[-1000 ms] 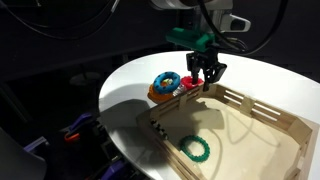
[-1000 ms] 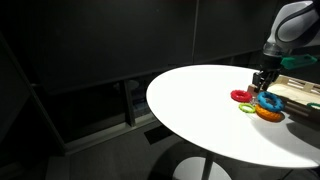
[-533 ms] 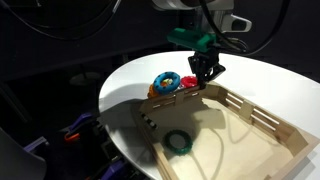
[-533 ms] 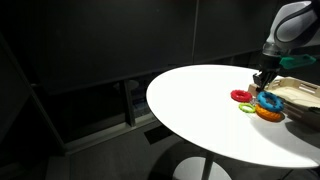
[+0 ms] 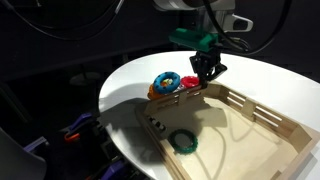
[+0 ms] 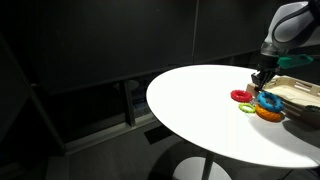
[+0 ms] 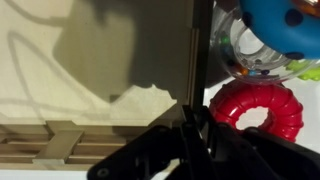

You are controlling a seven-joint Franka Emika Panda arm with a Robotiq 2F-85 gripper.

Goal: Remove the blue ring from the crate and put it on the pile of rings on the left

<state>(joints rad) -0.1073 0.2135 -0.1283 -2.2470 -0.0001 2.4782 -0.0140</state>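
The blue ring (image 5: 166,80) (image 7: 285,20) lies on top of the ring pile beside a red ring (image 5: 189,84) (image 7: 258,105), just outside the wooden crate (image 5: 260,112). In the wrist view my gripper (image 7: 196,125) has its dark fingers pressed together on the crate's thin upright wall (image 7: 198,60). In both exterior views the gripper (image 5: 208,78) (image 6: 262,82) hangs at the crate's corner nearest the pile. A green ring (image 5: 183,141) lies on the crate floor.
The crate and pile sit on a round white table (image 5: 125,80) (image 6: 190,95). An orange ring (image 6: 270,113) is at the pile's base. The surroundings are dark.
The fingers have closed since a second ago. The crate has shifted, and the green ring inside it slid towards the near left wall.
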